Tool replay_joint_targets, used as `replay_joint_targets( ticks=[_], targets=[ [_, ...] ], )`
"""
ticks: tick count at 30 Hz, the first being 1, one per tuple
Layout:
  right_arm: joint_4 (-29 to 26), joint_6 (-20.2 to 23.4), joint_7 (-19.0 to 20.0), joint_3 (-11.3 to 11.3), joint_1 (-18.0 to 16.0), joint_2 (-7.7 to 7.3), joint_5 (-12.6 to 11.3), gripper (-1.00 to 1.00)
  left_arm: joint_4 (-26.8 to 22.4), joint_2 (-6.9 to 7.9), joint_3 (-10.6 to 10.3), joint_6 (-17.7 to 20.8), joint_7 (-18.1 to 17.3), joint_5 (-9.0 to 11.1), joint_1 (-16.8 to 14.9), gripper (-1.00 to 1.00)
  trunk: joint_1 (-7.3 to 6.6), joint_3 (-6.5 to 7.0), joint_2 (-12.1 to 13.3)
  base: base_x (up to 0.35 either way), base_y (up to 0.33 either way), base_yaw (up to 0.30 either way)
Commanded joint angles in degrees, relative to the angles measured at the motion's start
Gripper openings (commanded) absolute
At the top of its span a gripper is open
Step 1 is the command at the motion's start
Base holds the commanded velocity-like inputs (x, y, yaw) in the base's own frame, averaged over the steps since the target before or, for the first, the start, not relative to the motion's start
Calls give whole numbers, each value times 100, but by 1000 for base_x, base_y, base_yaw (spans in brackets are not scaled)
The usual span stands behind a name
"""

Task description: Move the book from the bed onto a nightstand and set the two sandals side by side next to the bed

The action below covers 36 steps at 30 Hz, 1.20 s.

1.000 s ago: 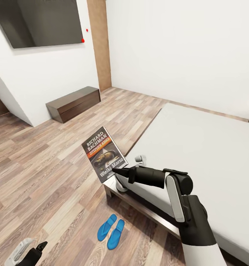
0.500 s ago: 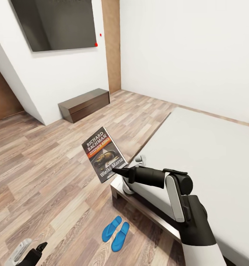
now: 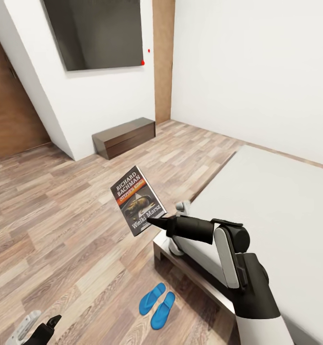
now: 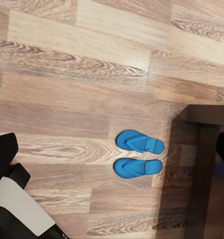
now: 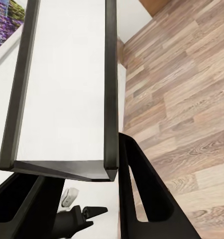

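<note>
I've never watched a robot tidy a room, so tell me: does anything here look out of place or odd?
Only the book: it hangs tilted in mid-air over the floor, pinched at its lower corner by the right gripper. The sandals lie neatly side by side by the bed corner. Nothing looks spilled or damaged.

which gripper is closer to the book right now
Right. The right gripper is shut on the book, holding it up over the floor beside the bed. The left gripper hangs low over the floor, well away from the book.

book (image 3: 138, 200): tilted, held aloft | sandals (image 3: 157, 304): blue, paired beside bed (image 3: 276, 201)
</note>
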Motion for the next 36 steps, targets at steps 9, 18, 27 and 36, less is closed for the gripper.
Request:
replay_joint_targets(
  ticks=[9,18,27,36],
  targets=[
    [-1,34,4,142,-4,3,-11,-100,-10,1,4,15,45,60,1,100,1,71,-4,0,98,127],
    [-1,34,26,312,-4,3,-17,-100,6,1,3,14,45,59,1,100,1,153,-4,0,174,19],
    [-1,34,52,360,-4,3,-17,-100,6,1,4,17,42,61,1,100,1,239,-4,0,16,1],
    [-1,34,57,359,-4,3,-17,-100,6,1,4,15,39,62,1,100,1,324,-4,0,1,0]
  ],
)
